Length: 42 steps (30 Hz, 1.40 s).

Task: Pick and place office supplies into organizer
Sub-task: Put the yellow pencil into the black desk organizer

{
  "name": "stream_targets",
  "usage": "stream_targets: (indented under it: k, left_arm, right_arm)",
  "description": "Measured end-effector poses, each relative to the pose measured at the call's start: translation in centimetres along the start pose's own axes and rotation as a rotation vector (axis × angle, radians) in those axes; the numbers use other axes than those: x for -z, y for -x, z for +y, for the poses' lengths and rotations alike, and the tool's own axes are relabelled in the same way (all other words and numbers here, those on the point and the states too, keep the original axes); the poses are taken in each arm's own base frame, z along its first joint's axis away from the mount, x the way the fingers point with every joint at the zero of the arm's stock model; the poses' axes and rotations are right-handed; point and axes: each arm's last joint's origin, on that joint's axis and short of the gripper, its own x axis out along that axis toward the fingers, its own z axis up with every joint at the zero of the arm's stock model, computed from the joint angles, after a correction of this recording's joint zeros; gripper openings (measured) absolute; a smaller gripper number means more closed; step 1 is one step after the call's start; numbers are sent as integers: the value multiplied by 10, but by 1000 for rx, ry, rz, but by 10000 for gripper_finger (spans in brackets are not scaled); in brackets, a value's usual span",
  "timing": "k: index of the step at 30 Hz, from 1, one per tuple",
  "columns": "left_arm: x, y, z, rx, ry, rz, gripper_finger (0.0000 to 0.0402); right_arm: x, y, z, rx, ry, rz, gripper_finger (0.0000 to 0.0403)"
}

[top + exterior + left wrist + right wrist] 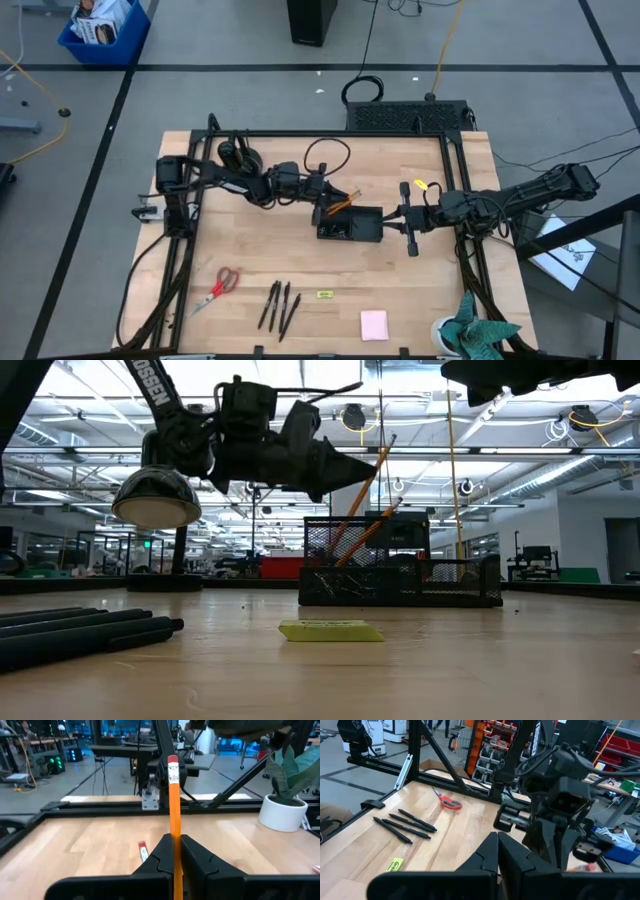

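Overhead, we see a pale wooden table (250, 260) framed by black rails, standing on a grey floor crossed with dark tape lines; a blue bin (103, 30) of papers sits at the far left and cables trail behind the table. From table height the room behind is a large workshop with ceiling lights, shelving and benches.

Our left arm (215, 177) reaches from the left side toward the middle, and our right arm (520, 195) comes in from the right. Between them, near the table's centre, sits the black mesh organizer (350, 226), with one orange pencil (362, 538) already leaning in it.

Our left gripper (174, 851) hovers just left of the organizer, its fingers closed tight on a second orange pencil (173, 805), which stands upright between them with its pink eraser on top. Our right gripper (498, 851) is just right of the organizer; its fingers are pressed together with nothing between them.

Along the near edge lie the remaining supplies: a potted plant (470, 332) with a white pot at the right corner, red-handled scissors (222, 284) to the left, four black pens (279, 304) side by side right of the scissors, a square pink notepad (374, 325) further right, and a small yellow-green tag (324, 294) between pens and notepad. A small yellow object (421, 184) lies on the far side, by the right arm.
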Motion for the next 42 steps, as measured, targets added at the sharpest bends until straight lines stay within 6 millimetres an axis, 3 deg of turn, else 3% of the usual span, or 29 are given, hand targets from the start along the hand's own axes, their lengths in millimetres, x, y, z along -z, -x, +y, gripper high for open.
stream_targets:
  k: [14,22,30,42]
  left_arm:
    - [28,-8,2,-48,84,31,7]
    - [30,-8,3,-68,84,51,20]
    - [33,-7,4,-92,91,98,6]
    - [34,-7,3,-88,111,101,69]
  right_arm:
    - [-1,0,0,1,-4,-7,0]
    - [-1,0,0,1,-5,-7,0]
    - [-1,0,0,1,-5,-7,0]
    - [-1,0,0,1,-5,-7,0]
